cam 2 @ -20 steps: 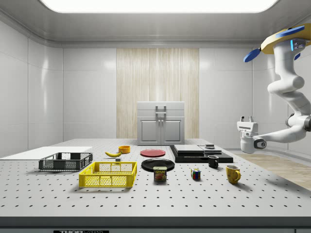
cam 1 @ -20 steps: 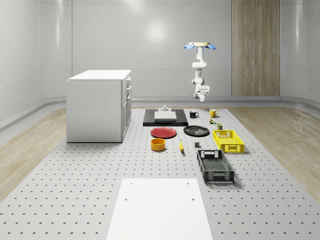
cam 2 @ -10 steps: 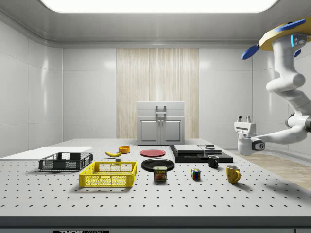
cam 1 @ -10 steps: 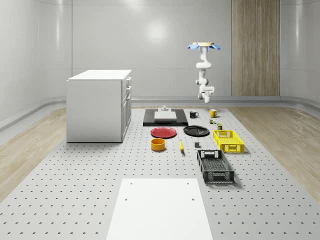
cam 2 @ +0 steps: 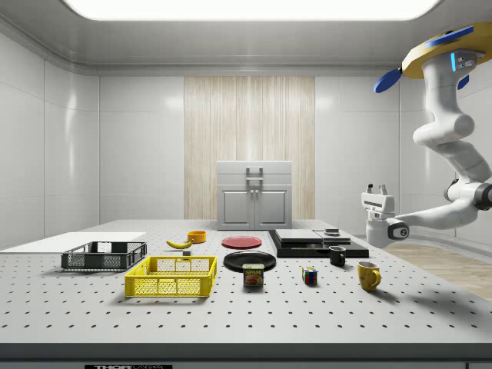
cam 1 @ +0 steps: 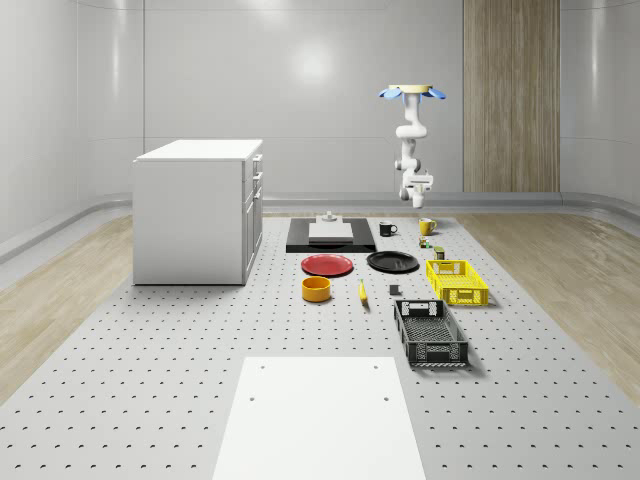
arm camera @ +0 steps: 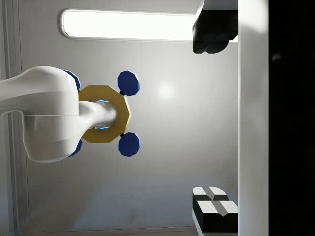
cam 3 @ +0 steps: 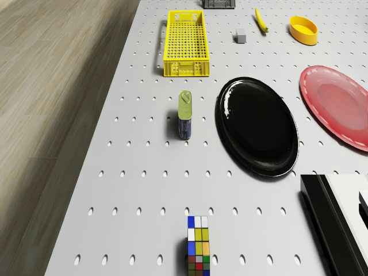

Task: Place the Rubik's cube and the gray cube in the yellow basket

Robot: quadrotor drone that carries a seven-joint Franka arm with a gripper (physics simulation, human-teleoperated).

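The drone hovered high over the far end of the perforated table, in the upper right of the whole-scene view, with its arm hanging below it and bent toward the side view's left. The gripper hung in the air at the right of the side view, above the black mug and yellow mug, its fingers turned upward and standing apart with nothing between them; in the wrist view the two fingertips sat well apart.

The Rubik's cube rested on the table right of centre in the side view, between the tin can and the yellow mug. In the drone view it lay in the lower middle of the frame.

The gray cube sat near the top of the drone view, just beside the yellow basket and near the banana.

The yellow basket stood at the right of centre in the whole-scene view, with the black basket nearer the camera. A black plate, red plate and orange bowl lay on the table, and a white cabinet stood at the whole-scene view's left.
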